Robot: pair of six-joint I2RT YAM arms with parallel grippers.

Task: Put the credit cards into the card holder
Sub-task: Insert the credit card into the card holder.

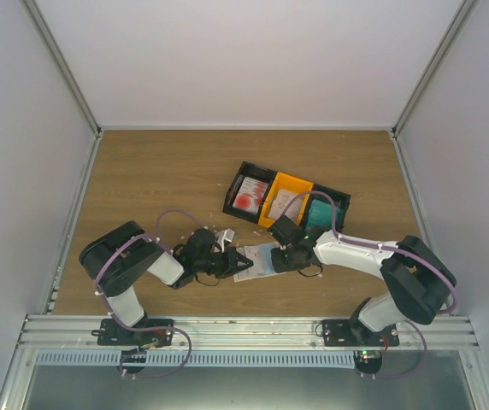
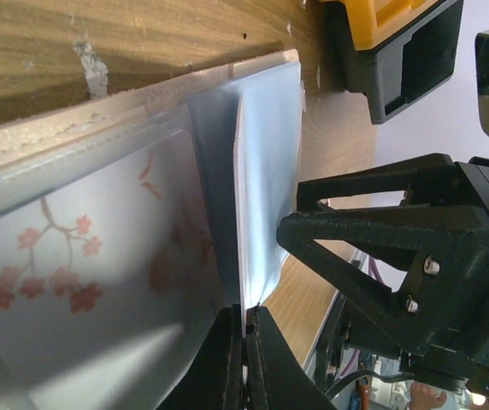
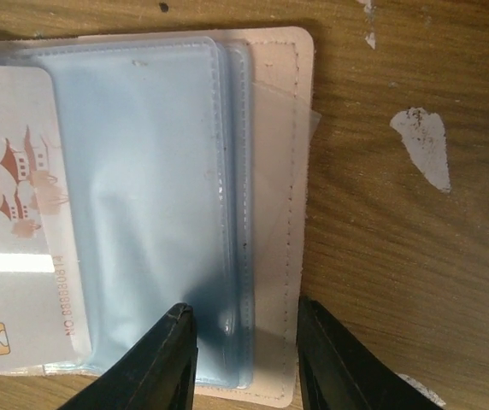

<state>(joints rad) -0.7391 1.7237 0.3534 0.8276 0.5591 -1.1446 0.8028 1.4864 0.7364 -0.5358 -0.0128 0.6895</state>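
The card holder [image 1: 260,257] lies open on the wood between both arms, its beige cover [image 3: 274,171] under bluish clear sleeves [image 3: 142,188]. A white credit card [image 3: 9,256] with red drawings and a chip sits in a sleeve; in the left wrist view it shows red blossoms [image 2: 56,265]. My left gripper [image 2: 244,329] is shut on the edge of one thin clear sleeve [image 2: 266,171], holding it upright. My right gripper [image 3: 246,354] is open, its jaws straddling the holder's right edge from above. More credit cards rest in the bins: a white-and-red one [image 1: 246,198] and a teal one [image 1: 320,213].
Three joined bins stand behind the holder: black [image 1: 238,178], orange [image 1: 291,181], black [image 1: 340,198]. Small white scraps [image 3: 420,145] lie on the wood near the holder. The right arm's fingers [image 2: 381,248] loom close beside my left gripper.
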